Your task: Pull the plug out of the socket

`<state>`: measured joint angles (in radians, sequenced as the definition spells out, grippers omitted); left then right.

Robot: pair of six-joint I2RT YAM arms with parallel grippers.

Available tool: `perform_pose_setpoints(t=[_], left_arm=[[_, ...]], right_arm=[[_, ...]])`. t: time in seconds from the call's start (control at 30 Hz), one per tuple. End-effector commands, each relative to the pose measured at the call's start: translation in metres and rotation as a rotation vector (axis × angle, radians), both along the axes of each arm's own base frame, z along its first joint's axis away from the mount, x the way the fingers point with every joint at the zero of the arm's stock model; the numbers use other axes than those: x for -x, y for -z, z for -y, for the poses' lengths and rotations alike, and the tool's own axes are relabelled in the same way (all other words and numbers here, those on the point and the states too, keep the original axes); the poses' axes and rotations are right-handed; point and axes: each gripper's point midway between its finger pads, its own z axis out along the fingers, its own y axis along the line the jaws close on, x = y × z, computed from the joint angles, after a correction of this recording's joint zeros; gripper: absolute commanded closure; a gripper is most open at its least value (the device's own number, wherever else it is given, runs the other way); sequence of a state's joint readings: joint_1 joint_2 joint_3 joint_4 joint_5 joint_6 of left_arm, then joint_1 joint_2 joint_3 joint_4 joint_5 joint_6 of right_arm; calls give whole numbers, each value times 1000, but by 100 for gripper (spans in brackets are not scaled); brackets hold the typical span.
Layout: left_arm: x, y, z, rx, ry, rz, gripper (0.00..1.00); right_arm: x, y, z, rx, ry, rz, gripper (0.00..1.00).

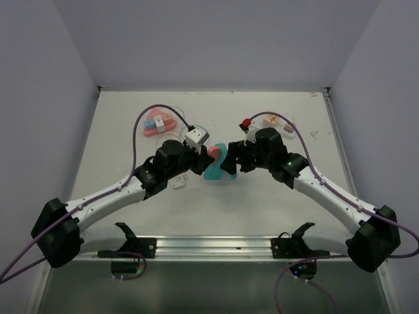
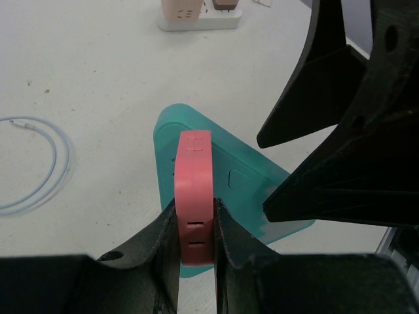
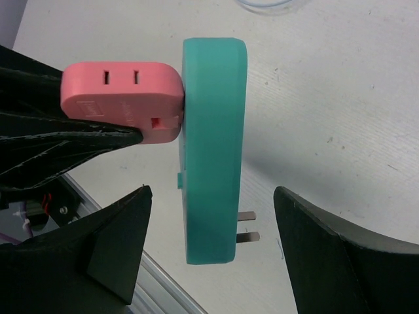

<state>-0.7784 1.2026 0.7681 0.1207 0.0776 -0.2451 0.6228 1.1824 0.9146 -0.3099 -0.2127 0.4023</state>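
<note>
Left gripper (image 2: 195, 213): mine, closed tight on the pink plug (image 2: 194, 173); both fingers (image 2: 169, 226) press its flat sides, near the end with the two slots.
Right gripper (image 3: 213, 193): mine, spread wide; one finger on each side of the teal socket (image 3: 213, 131), a gap showing on both sides, no contact that I can see.
Plug: seated in one broad face of the socket, standing out square from it; its free end sits in my left fingers.
Socket: a flat teal block between my two grippers, at mid-table (image 1: 262, 203) in the top view. Two metal prongs stick out of the face opposite the plug.
Socket support: it hangs from the plug, clear of the table.
Arms: both reach inward and meet over the table's middle.
Far left of table: pink and white adapters (image 1: 157, 123) in a cluster, well apart from the work.
Far right of table: white power strip (image 1: 272, 122).
Loose item: pale cable (image 2: 57, 154) looped on the table, left of the socket in my left wrist view.
</note>
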Motion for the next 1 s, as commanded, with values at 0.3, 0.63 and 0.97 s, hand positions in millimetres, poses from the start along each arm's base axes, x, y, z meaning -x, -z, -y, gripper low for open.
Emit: perform_pose_setpoints(t=[0.3, 0.63, 0.97], left_arm=[[6, -59, 18, 125, 85, 196, 100], [8, -55, 10, 98, 69, 205, 100], [17, -54, -13, 65, 30, 232, 100]], right_arm=[[-3, -11, -17, -57, -40, -13, 30], [-3, 5, -4, -4, 10, -26, 85], [-9, 42, 33, 148, 136, -82, 100]])
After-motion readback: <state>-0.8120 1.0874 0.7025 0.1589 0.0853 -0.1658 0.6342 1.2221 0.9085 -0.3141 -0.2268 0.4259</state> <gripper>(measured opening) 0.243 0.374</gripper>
